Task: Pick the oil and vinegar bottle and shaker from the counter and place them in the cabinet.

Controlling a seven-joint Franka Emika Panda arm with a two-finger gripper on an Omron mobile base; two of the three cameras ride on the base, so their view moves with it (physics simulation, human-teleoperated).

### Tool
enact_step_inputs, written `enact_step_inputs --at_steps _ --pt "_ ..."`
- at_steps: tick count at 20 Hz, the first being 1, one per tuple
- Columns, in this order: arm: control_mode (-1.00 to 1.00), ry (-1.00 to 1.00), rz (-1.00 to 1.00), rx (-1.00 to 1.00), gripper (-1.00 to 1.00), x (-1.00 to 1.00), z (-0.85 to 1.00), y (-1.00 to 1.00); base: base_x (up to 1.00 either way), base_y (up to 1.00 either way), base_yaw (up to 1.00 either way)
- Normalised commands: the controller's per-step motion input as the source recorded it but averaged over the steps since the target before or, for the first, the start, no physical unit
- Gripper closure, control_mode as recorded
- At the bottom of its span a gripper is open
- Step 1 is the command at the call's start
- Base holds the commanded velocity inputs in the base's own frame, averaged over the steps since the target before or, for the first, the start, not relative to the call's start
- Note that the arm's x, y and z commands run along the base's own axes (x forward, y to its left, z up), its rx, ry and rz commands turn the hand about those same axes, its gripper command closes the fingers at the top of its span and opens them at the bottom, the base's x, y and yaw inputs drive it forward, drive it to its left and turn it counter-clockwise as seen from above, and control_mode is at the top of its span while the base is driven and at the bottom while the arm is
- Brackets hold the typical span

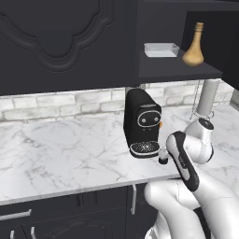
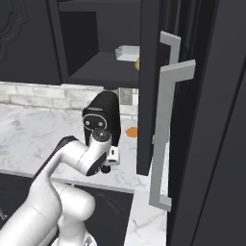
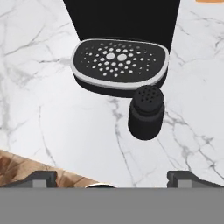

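Note:
The tiny black shaker (image 3: 146, 113) stands upright on the white marble counter (image 1: 60, 154), just in front of the coffee machine's drip tray. My gripper (image 3: 112, 179) hovers over it, open, its fingertips (image 3: 41, 177) apart to either side with nothing between them. From the left base view the gripper (image 1: 163, 156) hangs low beside the machine's base, near the counter's front edge. The tan-orange oil and vinegar bottle (image 1: 193, 46) stands upright on the shelf of the open dark cabinet (image 1: 177, 72). The right base view shows a sliver of the bottle (image 2: 137, 63) behind the door edge.
A black coffee machine (image 1: 142, 121) stands right behind the shaker. A clear box (image 1: 161, 49) sits on the cabinet shelf left of the bottle. An open dark door (image 2: 149, 96) with a pale bar handle (image 2: 163, 134) stands close on the right. A small orange thing (image 2: 130, 131) lies on the counter.

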Motion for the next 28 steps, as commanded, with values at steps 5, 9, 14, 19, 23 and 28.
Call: enact_step_inputs --at_steps 5,9,14,19,23,28 --pt "-1.0 0.0 0.0 0.0 -1.0 0.28 -0.32 0.0 0.0 0.0 0.0" --pt "-1.0 0.02 0.0 -0.02 -1.0 0.26 -0.45 0.0 0.0 0.0 0.0" --pt "-1.0 0.01 0.0 -0.04 -1.0 0.27 -0.37 0.0 0.0 0.0 0.0" --pt "-1.0 0.0 0.0 -0.04 -1.0 0.25 -0.26 0.0 0.0 0.0 0.0" --pt "-1.0 0.0 0.0 0.0 -1.0 0.2 -0.21 0.01 0.0 0.0 0.0" --pt "-1.0 0.0 0.0 -0.01 1.0 0.21 -0.23 0.05 0.0 0.0 0.0"
